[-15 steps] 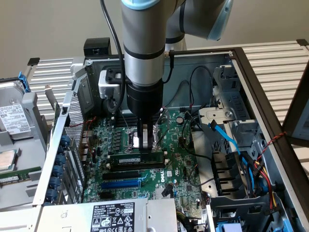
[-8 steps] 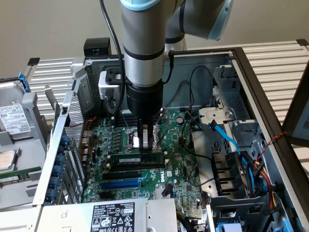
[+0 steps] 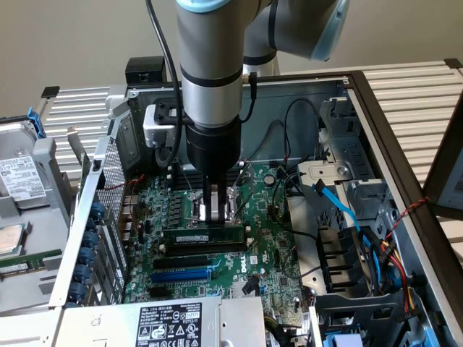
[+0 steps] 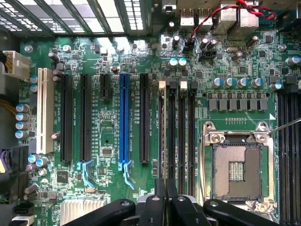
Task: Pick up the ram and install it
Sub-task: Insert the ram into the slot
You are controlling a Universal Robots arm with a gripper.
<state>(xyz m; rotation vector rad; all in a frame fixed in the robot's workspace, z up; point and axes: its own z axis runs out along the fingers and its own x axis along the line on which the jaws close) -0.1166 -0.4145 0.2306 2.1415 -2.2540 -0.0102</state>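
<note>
The ram (image 3: 202,236) is a long dark-green stick with a white label. It stands on edge in a memory slot of the motherboard (image 3: 275,249), inside the open computer case. In the wrist view the ram (image 4: 162,132) appears edge-on as a thin pale line in the first of several black memory slots (image 4: 181,132). My gripper (image 3: 215,215) hangs straight down just above the ram's top edge, near its middle. Its two dark fingers (image 4: 160,195) stand apart, with a narrow gap between them. I cannot tell whether the fingertips touch the ram.
A blue expansion slot (image 4: 124,117) and black slots lie beside the memory slots, and the open CPU socket (image 4: 235,165) is on the other side. The power supply (image 3: 173,322) sits at the front. Cables and a drive cage (image 3: 347,238) crowd the exterior view's right. Case walls surround the board.
</note>
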